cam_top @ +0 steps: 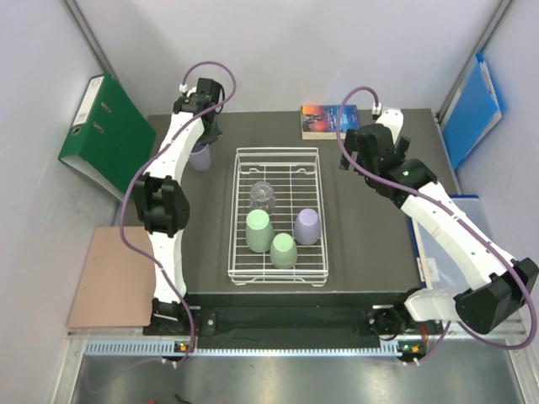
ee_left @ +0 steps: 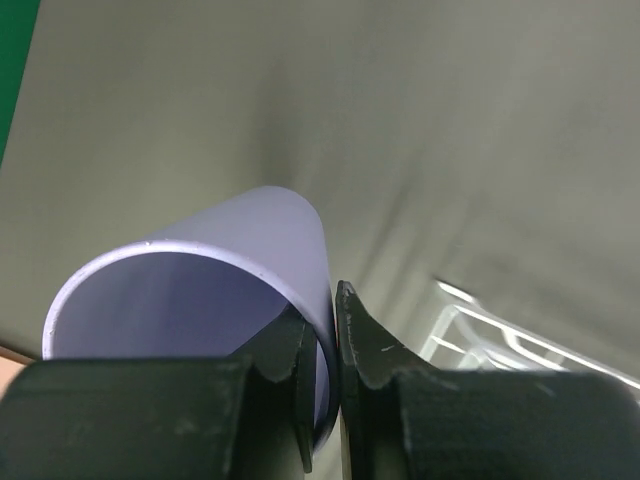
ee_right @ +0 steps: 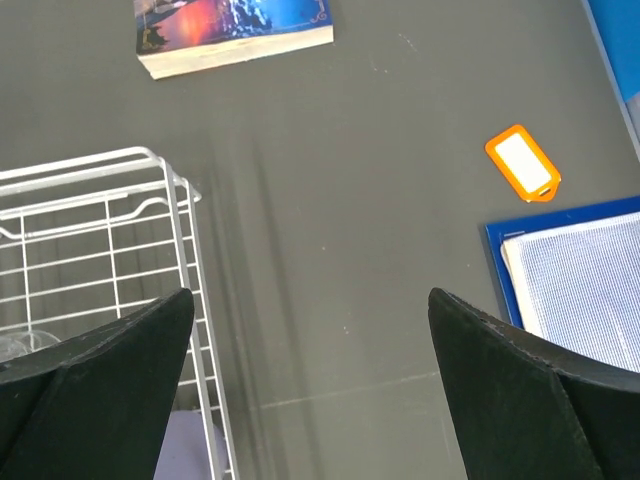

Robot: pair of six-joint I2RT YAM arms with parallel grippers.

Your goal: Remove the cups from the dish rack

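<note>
4 cups [cam_top: 258, 231] in rack [cam_top: 278, 153] on table [cam_top: 370, 244], 1 cup [cam_top: 200, 156] left, book [cam_top: 324, 119] behind

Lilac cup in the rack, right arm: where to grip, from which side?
Grip the lilac cup across its side wall, from above on its right: it looks base-up, so no rim to pinch, and a green cup crowds its near-left.

**R wrist cam: jaws wide apart**

R gripper [ee_right: 311, 300] fingers spread wide over dark table [ee_right: 400, 150]. Dish rack [ee_right: 80, 162] corner at left; book [ee_right: 235, 30] far top; orange tag [ee_right: 523, 163] near blue folder [ee_right: 570, 215] at right.
</note>
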